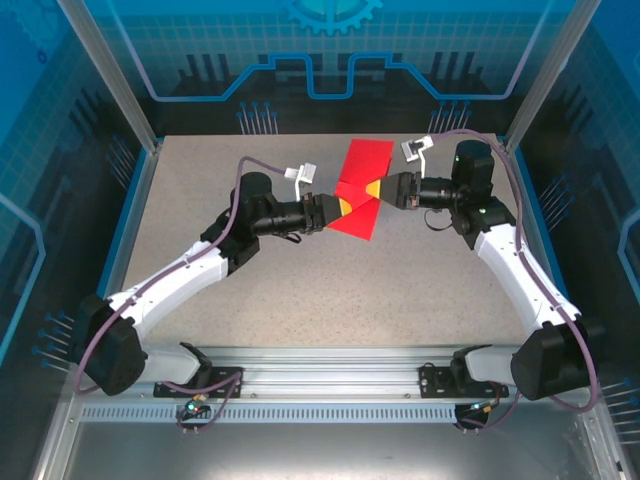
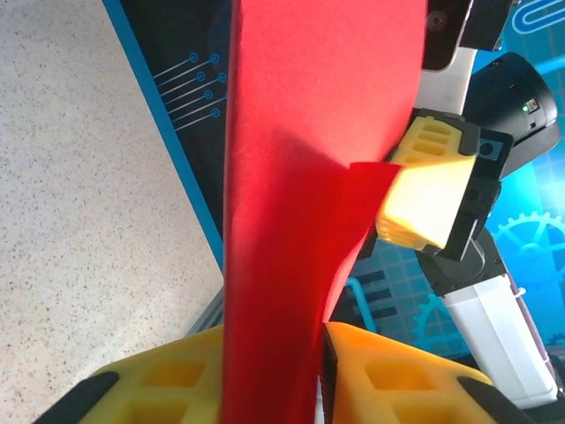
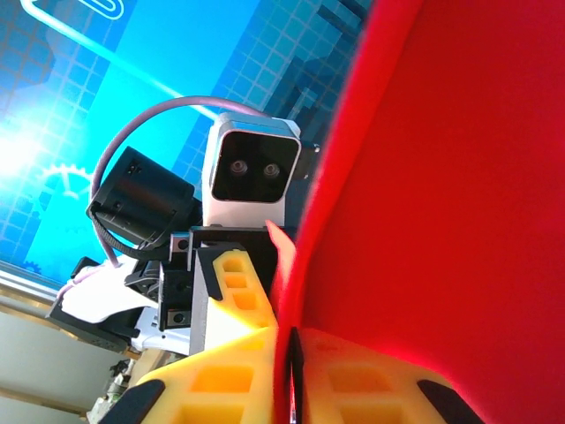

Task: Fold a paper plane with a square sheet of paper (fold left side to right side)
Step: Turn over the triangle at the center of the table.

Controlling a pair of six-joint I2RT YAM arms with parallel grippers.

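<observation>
Paper (image 1: pixel 365 160), bright red and creased, is held clear of the table (image 1: pixel 300 300) between the two grippers, which are pointed at each other from either side. The left gripper (image 1: pixel 343 207) is closing on the sheet's left side. In its wrist view the paper is seen passing straight up between its two yellow fingers (image 2: pixel 150 389), which are still apart. The right gripper (image 1: pixel 376 188) is pinched on the opposite side. In its wrist view its fingers (image 3: pixel 212 389) are pressed together, with just the thin sheet caught in the slit between them. The two sets of fingertips are set close together, with the paper between them. Ahead of the left gripper one panel of the sheet is seen rising, and a fold is bent toward a yellow finger of the right gripper, just beside it. Beyond both grippers, on the far side, a flat panel of the paper is seen sticking out. On the near side another panel is seen spreading out from them above the table.
</observation>
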